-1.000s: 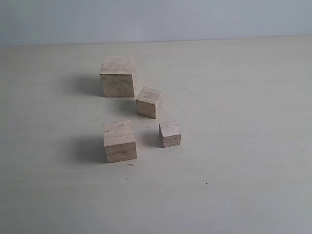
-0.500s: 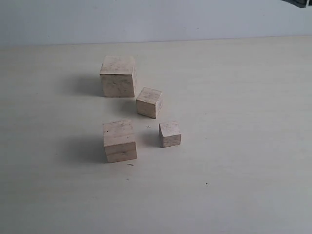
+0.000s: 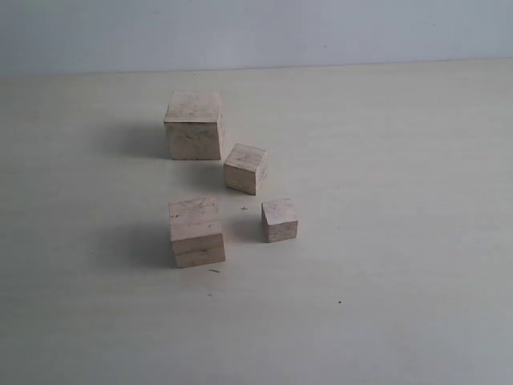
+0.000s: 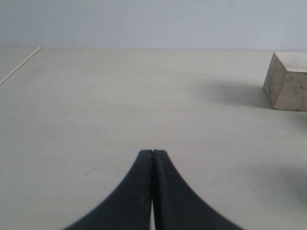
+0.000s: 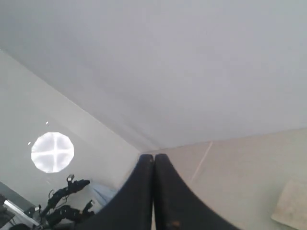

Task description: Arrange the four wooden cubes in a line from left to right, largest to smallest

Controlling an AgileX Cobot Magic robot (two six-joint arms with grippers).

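Four pale wooden cubes stand apart on the table in the exterior view. The largest cube (image 3: 194, 126) is farthest back. The second-largest cube (image 3: 196, 232) is nearest, on the left. The third cube (image 3: 245, 168) sits between them, turned slightly. The smallest cube (image 3: 279, 220) is at the front right. Neither gripper shows in the exterior view. My left gripper (image 4: 153, 152) is shut and empty over bare table, with one cube (image 4: 288, 81) well off to its side. My right gripper (image 5: 154, 157) is shut and empty, tilted up toward the wall.
The pale tabletop (image 3: 401, 241) reaches back to a plain wall (image 3: 321, 32). A table edge line (image 4: 19, 67) shows in the left wrist view. The right wrist view shows a round light (image 5: 53, 152) and a pale blurred patch (image 5: 292, 206) I cannot identify.
Half a second ago a dark part showed at the exterior view's top right corner; it is gone now. The cubes have not moved.
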